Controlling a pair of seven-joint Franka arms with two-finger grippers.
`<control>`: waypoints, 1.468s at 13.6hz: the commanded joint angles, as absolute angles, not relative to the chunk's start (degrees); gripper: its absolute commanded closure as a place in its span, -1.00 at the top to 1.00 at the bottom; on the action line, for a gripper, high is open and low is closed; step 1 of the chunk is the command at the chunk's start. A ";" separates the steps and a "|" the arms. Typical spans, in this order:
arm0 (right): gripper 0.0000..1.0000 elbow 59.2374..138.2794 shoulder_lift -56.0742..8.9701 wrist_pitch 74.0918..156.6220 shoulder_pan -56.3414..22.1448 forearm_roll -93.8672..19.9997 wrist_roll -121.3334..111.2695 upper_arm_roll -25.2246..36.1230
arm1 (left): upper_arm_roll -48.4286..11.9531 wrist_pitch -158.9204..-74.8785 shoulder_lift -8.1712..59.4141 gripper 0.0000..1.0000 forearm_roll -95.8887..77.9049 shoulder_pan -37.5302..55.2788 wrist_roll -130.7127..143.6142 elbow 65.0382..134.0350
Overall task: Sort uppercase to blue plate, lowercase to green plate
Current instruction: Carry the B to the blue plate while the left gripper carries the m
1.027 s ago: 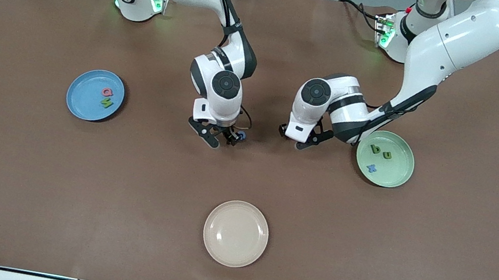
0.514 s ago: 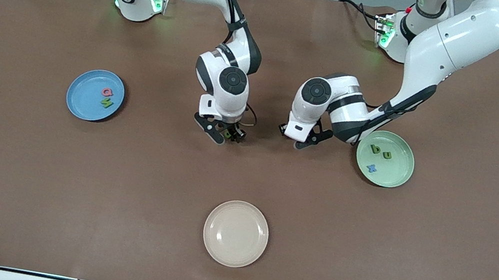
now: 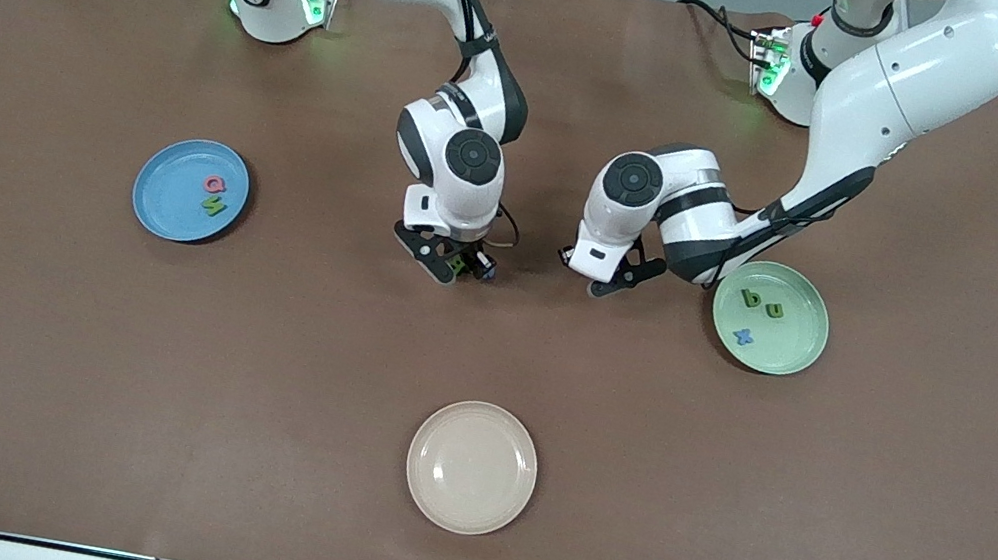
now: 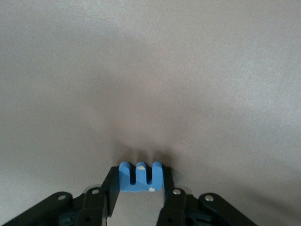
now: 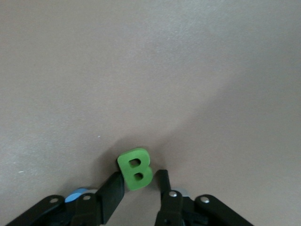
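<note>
Green B (image 5: 135,169) between right gripper's (image 5: 137,184) jaws

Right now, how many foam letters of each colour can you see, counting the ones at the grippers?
Green: 4 (N, b, u, B at the right gripper)
Blue: 3 (x, m held by the left gripper, partly hidden blue piece beside the B)
Pink: 1 (Q)
Total: 8
</note>
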State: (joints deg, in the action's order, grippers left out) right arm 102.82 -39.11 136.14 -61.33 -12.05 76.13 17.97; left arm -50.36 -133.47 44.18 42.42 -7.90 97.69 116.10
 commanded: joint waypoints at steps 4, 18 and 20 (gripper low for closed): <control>-1.00 104.68 -36.92 133.44 -59.68 -12.39 73.93 18.19 | -60.27 -127.65 40.87 -0.74 42.80 -21.06 92.14 118.03; -0.98 129.53 -8.89 113.64 -57.14 6.57 40.26 34.27 | -76.03 -118.92 41.22 -0.77 47.97 -60.80 44.05 128.23; -0.98 131.48 -7.21 113.03 -53.54 6.94 35.45 34.72 | -75.15 -119.09 41.57 -0.78 50.35 -62.22 39.83 128.32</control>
